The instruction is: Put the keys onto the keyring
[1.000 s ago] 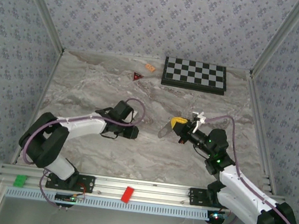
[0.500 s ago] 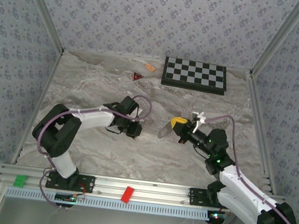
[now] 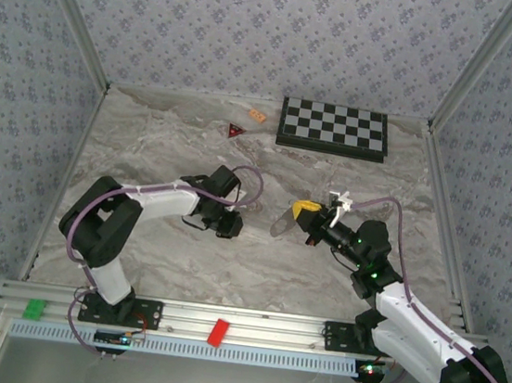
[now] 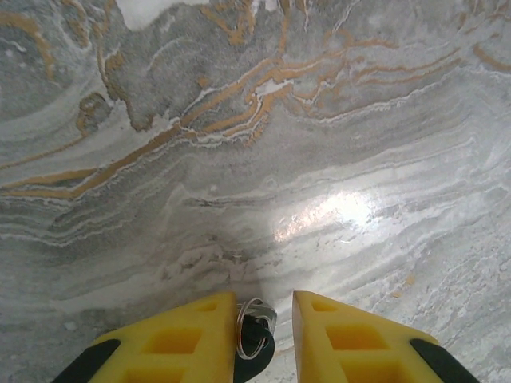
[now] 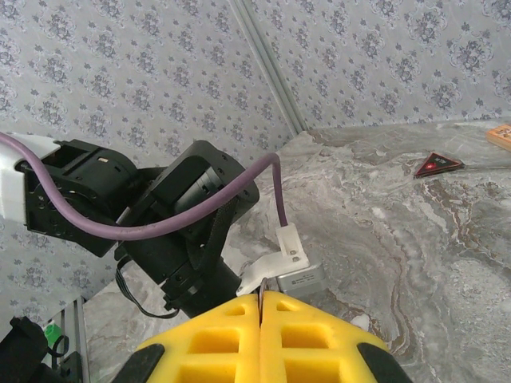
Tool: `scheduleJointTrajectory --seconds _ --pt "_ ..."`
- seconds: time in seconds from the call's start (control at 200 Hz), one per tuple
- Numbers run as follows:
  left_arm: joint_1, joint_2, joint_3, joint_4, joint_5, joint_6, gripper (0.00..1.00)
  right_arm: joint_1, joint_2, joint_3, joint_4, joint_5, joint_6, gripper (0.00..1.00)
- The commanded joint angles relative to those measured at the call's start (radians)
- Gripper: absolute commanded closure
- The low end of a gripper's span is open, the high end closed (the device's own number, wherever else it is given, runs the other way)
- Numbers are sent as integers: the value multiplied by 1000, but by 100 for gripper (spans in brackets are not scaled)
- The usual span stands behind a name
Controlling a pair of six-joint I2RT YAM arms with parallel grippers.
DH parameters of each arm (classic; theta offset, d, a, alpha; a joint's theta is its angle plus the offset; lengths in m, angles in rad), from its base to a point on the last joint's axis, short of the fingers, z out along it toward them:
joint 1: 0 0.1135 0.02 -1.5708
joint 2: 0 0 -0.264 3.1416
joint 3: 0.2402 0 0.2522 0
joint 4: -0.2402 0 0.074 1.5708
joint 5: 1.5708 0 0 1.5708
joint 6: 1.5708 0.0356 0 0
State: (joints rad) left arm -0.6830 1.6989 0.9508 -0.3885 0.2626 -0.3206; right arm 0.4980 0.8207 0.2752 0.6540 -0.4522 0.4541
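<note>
Left pincer (image 4: 262, 309) is seen low over the marble table (image 4: 319, 120), jaws narrowly spread. The keys (image 4: 254, 347), one stubby black-headed piece with a small wire loop (image 4: 255, 313) at its head, are framed between the yellow fingers (image 4: 211, 311). The piece is close against the left finger, and a slit of marble is seen on the other side, so a firm pinch is not shown.

Right pincer (image 5: 261, 307) is pressed together. The keyring (image 3: 282, 222), a small thin metal ring, is pinched at the fingertips and juts toward the left arm. In the overhead view the two pincers are noted apart, with bare marble between the keyring and the left pincer.

Progress, as judged: keyring secured and presented; key bracketed but not seen lifted; threading not yet begun. To be done: key gripped, carried across, its loop lined up with the keyring, slid on.

Chessboard (image 3: 334, 127), red triangle (image 3: 235, 131) and orange chip (image 3: 258, 115) are noted at the far edge, well apart from the work.
</note>
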Motion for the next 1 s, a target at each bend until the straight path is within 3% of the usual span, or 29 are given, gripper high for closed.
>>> scheduleJointTrajectory --seconds 0.0,0.62,0.995 --pt "-7 -4 25 -40 10 21 76 3 -8 3 25 -9 -18 100" --pt "-28 -31 32 -89 -2 18 79 2 -8 3 19 -4 -19 100" --pt "-28 -45 31 -102 -6 18 86 4 -8 3 20 -5 -19 100"
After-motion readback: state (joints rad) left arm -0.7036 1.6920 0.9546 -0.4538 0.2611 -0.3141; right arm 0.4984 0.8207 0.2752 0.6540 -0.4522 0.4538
